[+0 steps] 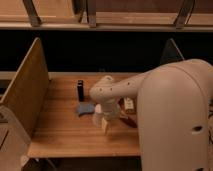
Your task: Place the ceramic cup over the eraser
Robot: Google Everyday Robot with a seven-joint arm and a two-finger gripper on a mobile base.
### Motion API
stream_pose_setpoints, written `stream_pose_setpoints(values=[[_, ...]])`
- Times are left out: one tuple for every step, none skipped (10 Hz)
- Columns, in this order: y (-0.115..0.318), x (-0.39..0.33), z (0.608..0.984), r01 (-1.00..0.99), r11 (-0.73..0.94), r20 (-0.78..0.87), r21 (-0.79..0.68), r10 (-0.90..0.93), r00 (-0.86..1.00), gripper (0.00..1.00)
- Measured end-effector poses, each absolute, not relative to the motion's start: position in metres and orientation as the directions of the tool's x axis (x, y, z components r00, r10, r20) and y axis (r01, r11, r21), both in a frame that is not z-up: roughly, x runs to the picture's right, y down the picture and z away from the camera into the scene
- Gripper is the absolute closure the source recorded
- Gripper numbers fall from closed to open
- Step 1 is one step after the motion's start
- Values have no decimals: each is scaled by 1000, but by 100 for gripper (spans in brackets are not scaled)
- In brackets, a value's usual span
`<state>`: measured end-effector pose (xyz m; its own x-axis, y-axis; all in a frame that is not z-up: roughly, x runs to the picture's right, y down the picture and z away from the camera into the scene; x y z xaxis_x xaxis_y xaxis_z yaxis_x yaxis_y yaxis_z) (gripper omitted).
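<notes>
The end effector (106, 120), jaws spread wide, hangs low just beside the ceramic cup (98, 116) (whether they touch cannot be told) on the counter (60, 135), with the upright eraser (80, 90) farther back-left, past the light-blue piece (85, 108).

End effector (103, 119) low, jaws apart

Black eraser (80, 90) upright, pale cup (97, 117) apart
</notes>
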<state>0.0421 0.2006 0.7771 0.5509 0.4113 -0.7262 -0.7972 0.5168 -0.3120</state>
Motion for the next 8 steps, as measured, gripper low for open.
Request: stream_pose_setpoints(values=[[200,29,775,-767,548,-705,-335,394,589,20],[194,19,774,-731,592,-677,-340,385,627,20],[183,12,774,-702,635,-649,-323,391,652,20],[166,8,774,-676,680,-613,-283,414,673,20],[153,8,773,-661,709,-590,-246,432,683,20],[139,9,770,-641,742,-556,-197,454,697,20],[132,9,768,-629,758,-532,-171,467,707,20],[131,9,768,-624,766,-513,-157,476,714,20]])
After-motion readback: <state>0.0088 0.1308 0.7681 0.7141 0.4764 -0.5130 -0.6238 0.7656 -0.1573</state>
